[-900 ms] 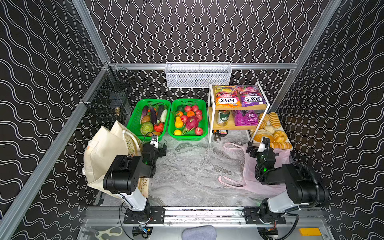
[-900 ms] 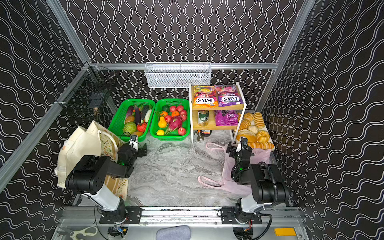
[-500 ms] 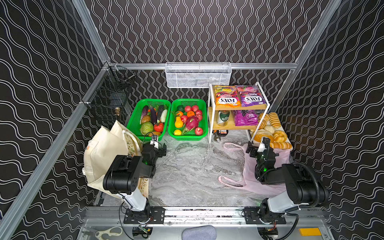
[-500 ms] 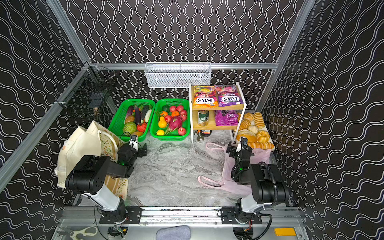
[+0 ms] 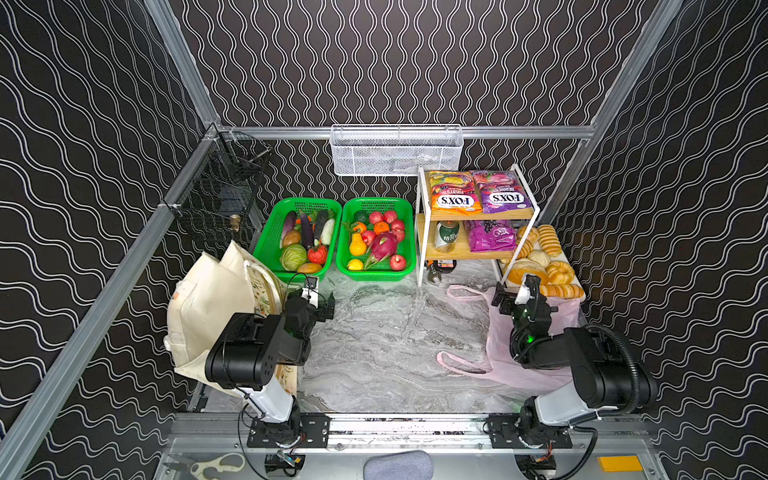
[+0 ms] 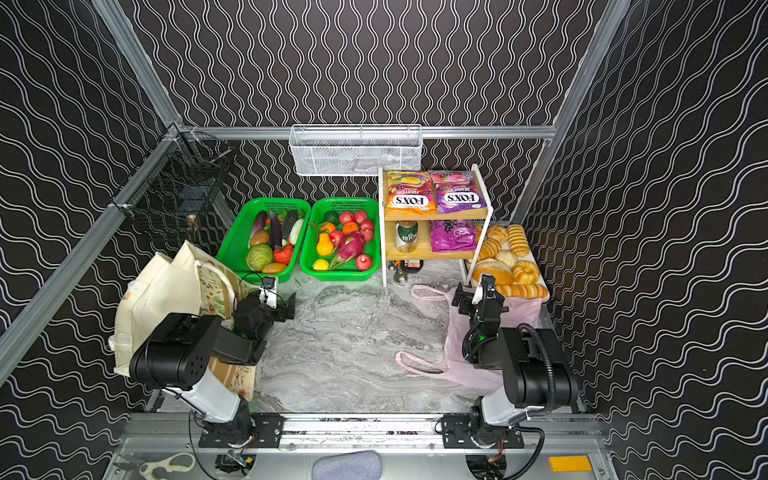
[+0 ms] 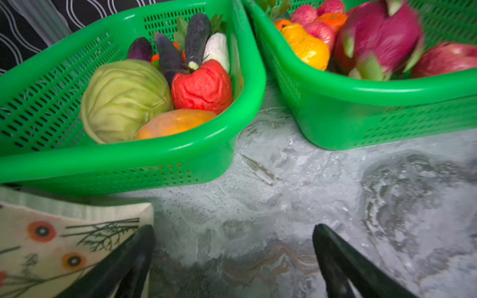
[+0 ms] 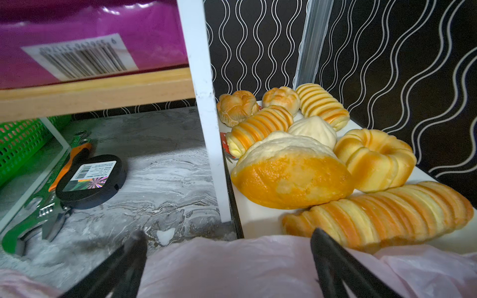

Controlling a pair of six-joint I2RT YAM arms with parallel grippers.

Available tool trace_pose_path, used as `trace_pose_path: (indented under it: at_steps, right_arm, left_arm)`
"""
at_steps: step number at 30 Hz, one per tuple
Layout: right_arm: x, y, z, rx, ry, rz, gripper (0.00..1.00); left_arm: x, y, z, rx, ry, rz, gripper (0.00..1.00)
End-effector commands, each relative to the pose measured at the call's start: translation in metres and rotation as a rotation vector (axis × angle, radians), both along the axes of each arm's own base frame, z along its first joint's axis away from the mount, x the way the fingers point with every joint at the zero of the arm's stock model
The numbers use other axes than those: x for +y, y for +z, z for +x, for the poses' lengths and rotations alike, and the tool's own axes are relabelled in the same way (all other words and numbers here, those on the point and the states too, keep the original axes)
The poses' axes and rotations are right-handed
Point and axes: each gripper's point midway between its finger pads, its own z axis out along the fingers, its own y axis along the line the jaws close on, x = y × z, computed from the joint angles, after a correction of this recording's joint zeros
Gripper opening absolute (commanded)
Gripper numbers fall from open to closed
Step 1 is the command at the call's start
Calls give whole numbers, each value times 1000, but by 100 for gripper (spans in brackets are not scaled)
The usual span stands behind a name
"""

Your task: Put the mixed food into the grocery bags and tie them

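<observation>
Step in hand: first pick, nothing bagged yet. Left gripper [image 5: 322, 301] and right gripper [image 5: 513, 297] stand fully open, empty. Fruit [image 5: 382, 245] sits in the green basket [image 5: 376, 275]; the pink bag [image 5: 519, 374] lies flat (collapsed) under your right gripper. Open it next.

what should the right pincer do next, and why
Probably lower the open right pincer onto the thin translucent pale-pink plastic bag just beneath it and pinch a layer. The pincer holds nothing, and the bag lies flat and looks empty, so it needs opening before anything goes in.
</observation>
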Motion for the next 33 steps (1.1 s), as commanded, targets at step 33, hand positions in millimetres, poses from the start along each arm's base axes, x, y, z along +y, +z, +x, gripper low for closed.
trace_pose_path:
  at_steps: [33]
  right_arm:
    - [95,169,-84,85,440,546,100]
  left_arm:
    - [-54,241,-73,11,-249,-348,99]
